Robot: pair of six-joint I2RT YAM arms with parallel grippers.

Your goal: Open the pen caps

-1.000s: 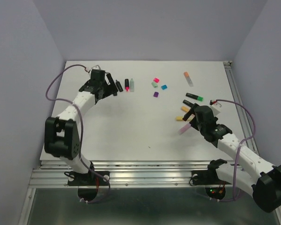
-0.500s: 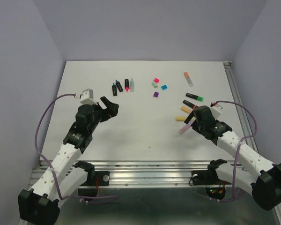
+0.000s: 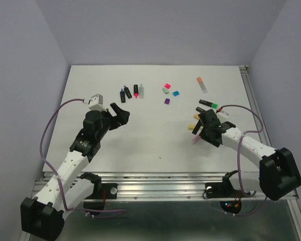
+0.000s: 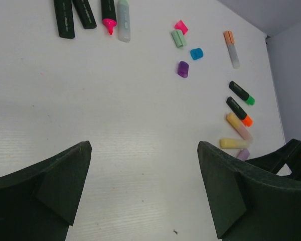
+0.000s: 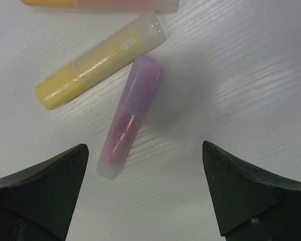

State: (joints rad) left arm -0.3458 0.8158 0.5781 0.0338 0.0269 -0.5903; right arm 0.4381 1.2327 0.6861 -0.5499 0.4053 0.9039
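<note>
**Both pincers wide, lilac pen lined up**

Far left: left pincer [image 3: 119, 112] spread apart, gripping nothing, over bare tabletop [image 3: 155, 131]. Just beyond, four pens [image 3: 128, 92] in a row, one showing a pink tip. Mid-tabletop, four loose caps [image 3: 166, 90]: pink, green, blue, purple. Over on the right: right pincer [image 5: 144, 148] gaping too, hovering above a lilac pen [image 5: 121, 131]. Stubby, translucent pink barrel, lilac cap [image 5: 143, 80] on, lying flat just beside a yellow pen [image 5: 98, 60]. Likely risks: dropping off-centre and nudging the yellow one; pinching the round barrel askew and rolling it away; tugging single-handed, dragging pen and cap along together.
</note>
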